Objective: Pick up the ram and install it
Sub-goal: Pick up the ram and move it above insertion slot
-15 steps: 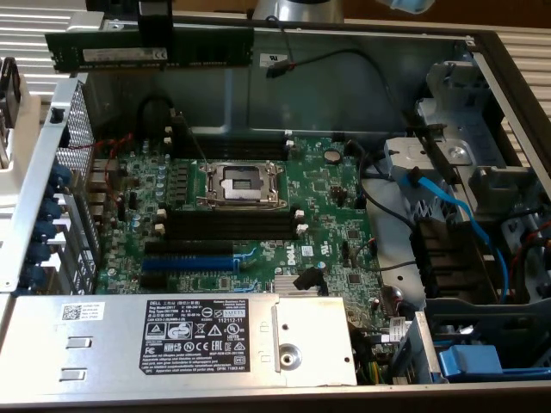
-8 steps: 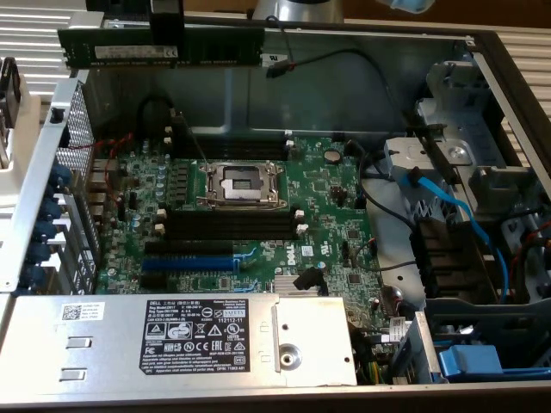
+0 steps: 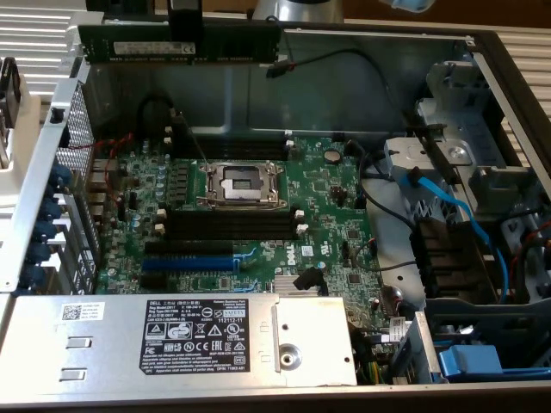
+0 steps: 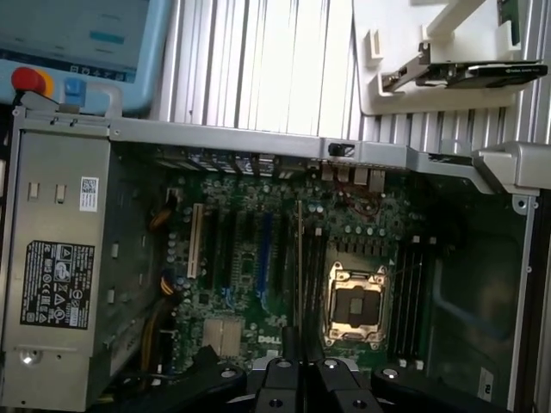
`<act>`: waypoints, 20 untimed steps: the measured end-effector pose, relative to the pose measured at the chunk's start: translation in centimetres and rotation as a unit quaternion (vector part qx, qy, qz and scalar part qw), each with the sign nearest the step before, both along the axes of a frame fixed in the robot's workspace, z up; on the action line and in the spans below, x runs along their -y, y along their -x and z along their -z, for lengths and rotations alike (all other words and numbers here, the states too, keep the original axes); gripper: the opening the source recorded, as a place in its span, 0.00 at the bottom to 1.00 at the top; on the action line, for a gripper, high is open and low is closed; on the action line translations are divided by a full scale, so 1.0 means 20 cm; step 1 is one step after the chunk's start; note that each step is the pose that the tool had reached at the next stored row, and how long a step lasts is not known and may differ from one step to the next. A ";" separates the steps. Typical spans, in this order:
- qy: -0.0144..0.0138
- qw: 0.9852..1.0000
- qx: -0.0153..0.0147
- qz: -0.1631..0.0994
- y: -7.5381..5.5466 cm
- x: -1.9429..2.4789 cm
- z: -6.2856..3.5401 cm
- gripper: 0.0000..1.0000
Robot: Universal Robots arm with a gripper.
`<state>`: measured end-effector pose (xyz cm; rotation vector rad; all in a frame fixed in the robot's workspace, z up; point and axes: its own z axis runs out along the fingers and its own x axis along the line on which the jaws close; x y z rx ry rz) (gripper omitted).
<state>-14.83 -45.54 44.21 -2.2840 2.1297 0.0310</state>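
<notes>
**While the ram is hanging over the open case, the pincer is clamping it**

As the exterior view is showing it, the pincer (image 3: pixel 186 34) is coming in from the top edge, left of centre. It is clenched on the ram (image 3: pixel 237 43), its dark fingers nearly together and gripping the strip around its middle. In the wrist view the pincer (image 4: pixel 299 370) is closing on both faces of the ram (image 4: pixel 300 258), which is appearing edge-on as a thin line just beside the processor socket (image 4: pixel 355 301).

Below the ram, the green motherboard (image 3: pixel 327 206) is lying flat inside the case. The processor socket (image 3: pixel 241 182) is sitting near the frame's centre, with the black memory slots (image 3: pixel 232 225) just under it and the blue expansion slot (image 3: pixel 188 262) lower left. The ram is hanging well apart from those slots. A black cable (image 3: pixel 344 56) is looping along the case's back wall just beside the strip's end on the exterior view's right. The silver power supply (image 3: pixel 207 331) is filling the lower left, and a blue cable (image 3: pixel 448 206) is crossing the right side. The case is resting on a ribbed grey table (image 4: pixel 258 60).

The ram is hanging level in the upper left of the exterior view: a long dark-green strip with black chips and a white label.
</notes>
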 end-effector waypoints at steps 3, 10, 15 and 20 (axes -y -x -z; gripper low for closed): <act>0.000 1.000 0.000 0.002 -0.02 -0.010 0.000 0.12; 0.001 1.000 0.000 0.008 -0.08 -0.034 0.001 0.12; 0.001 1.000 0.000 0.011 -0.12 -0.059 0.007 0.12; 0.001 1.000 0.000 0.015 -0.14 -0.093 0.017 0.12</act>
